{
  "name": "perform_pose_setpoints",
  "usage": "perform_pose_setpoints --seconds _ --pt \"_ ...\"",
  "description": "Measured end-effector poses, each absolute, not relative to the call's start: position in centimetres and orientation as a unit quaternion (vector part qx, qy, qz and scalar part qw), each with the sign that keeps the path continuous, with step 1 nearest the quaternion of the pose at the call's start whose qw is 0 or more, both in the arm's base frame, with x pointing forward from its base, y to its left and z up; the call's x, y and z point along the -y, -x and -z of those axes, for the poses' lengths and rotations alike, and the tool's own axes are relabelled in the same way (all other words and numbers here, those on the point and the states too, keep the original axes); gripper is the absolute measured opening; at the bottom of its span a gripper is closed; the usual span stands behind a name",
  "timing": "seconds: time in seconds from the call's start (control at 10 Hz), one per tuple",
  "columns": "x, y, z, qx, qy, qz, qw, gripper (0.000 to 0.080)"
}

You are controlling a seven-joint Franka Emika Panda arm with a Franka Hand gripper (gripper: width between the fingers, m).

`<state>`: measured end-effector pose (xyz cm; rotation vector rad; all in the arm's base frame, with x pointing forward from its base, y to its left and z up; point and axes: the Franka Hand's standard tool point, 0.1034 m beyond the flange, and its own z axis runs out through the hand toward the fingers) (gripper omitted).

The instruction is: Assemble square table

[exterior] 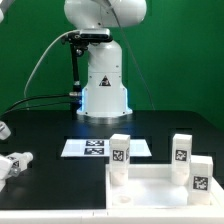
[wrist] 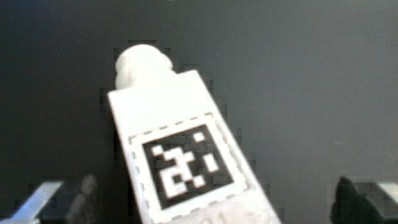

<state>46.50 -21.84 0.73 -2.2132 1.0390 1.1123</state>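
Three tagged legs [exterior: 181,153] upright on the square table slab [exterior: 150,185] near the bench's front edge, fourth leg [wrist: 175,140] lying between spread, released fingers [wrist: 54,200], marker board [exterior: 95,148] behind.

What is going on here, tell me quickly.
A robot arm is putting a square table together. The white tabletop lies on the black table with three tagged legs standing on it, for example one at its far corner. The gripper is open, poised over a fourth leg lying loose on the table and not gripping it. The marker board lies behind the tabletop.
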Motion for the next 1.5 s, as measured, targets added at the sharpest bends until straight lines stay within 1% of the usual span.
perform_pose_setpoints --seconds 0.1,0.2,0.3,0.5,0.6,0.7,0.8,0.9,1.0,1.1,1.2,1.3,1.4,1.5 --pt "21.5 -46.6 -0.7 -0.374 0.802 -0.405 0.228 0.064" --pt "21.2 -46.6 -0.8 -0.372 0.801 -0.408 0.231 0.0474" --pt "20.9 -46.6 -0.8 -0.369 0.8 -0.41 0.233 0.0279" --pt "20.8 -46.6 -0.8 -0.369 0.8 -0.411 0.234 0.0283" --pt "20.7 -46.9 -1.2 -0.368 0.803 -0.409 0.232 0.0283" --pt "19.9 -47.8 -3.4 -0.362 0.806 -0.407 0.232 0.0283" --pt "18.8 -48.7 -6.2 -0.356 0.807 -0.408 0.235 0.0283" --pt "18.0 -50.4 -8.4 -0.349 0.824 -0.383 0.228 0.0283" --pt "17.4 -52.2 -10.1 -0.343 0.853 -0.331 0.211 0.0283" --pt "17.3 -52.6 -10.2 -0.35 0.869 -0.288 0.197 0.0284" --pt "17.4 -52.6 -9.7 -0.358 0.876 -0.262 0.188 0.0284" --pt "17.5 -53.3 -9.7 -0.363 0.887 -0.226 0.176 0.0284" --pt "16.9 -53.7 -10.0 -0.363 0.893 -0.205 0.169 0.0284" --pt "15.6 -55.7 -11.0 -0.37 0.9 -0.168 0.158 0.0284"
